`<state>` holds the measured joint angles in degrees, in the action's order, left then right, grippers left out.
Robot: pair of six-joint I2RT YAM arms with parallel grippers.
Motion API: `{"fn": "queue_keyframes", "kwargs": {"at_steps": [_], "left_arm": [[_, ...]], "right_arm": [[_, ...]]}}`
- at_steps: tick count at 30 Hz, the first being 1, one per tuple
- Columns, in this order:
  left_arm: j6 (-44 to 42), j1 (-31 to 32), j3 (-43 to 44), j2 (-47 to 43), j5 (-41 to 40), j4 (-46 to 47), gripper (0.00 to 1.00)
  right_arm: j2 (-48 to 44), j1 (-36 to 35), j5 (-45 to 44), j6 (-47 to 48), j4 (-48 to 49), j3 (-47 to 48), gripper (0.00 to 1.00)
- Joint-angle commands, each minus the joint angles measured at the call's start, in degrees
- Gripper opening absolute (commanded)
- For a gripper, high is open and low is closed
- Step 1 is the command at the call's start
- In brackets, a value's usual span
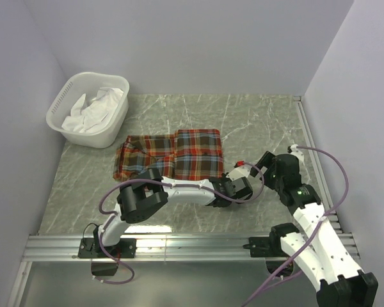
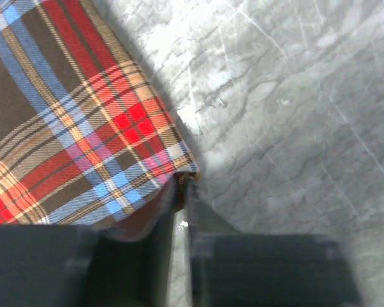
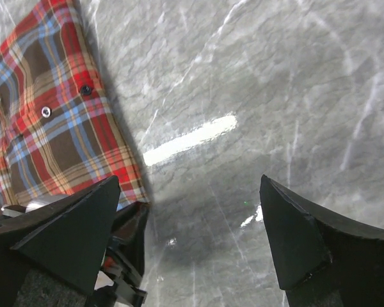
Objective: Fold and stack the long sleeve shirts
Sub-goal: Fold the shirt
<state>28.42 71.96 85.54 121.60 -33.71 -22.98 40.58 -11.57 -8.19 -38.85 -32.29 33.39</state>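
A plaid long sleeve shirt (image 1: 179, 153) in red, orange, blue and brown lies partly folded on the marble table. My left gripper (image 1: 233, 185) reaches across to the shirt's near right corner. In the left wrist view the jaws of the left gripper (image 2: 182, 187) stand nearly together, pinching the corner of the shirt (image 2: 83, 121). My right gripper (image 1: 253, 167) hovers just right of that corner. In the right wrist view the right gripper (image 3: 192, 220) is wide open over bare table, with the shirt (image 3: 45, 128) at its left and nothing between the fingers.
A white basket (image 1: 70, 96) holding white cloth (image 1: 96, 109) stands at the back left, close to the wall. Walls close in the table on three sides. A metal rail (image 1: 192, 246) runs along the near edge.
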Motion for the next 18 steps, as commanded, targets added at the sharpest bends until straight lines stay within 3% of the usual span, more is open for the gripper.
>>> {"fn": "queue_keyframes", "kwargs": {"at_steps": [1,4,13,18], "left_arm": [[1.10,-0.42,-2.03,0.84,-0.39,-1.54,0.10],[2.59,-1.12,-3.18,-1.71,-0.12,-1.45,0.01],[7.87,-3.85,-11.26,-13.40,7.08,3.03,0.01],[9.80,-4.20,-13.90,-17.62,10.24,4.44,0.01]], "right_arm": [[1.78,0.50,3.17,0.35,5.04,-0.60,0.96],[4.15,0.59,8.00,0.36,9.26,-1.74,0.96],[17.07,0.94,24.07,-6.84,26.12,-4.82,0.98],[26.54,1.03,30.58,-11.15,41.59,-7.28,0.98]]}}
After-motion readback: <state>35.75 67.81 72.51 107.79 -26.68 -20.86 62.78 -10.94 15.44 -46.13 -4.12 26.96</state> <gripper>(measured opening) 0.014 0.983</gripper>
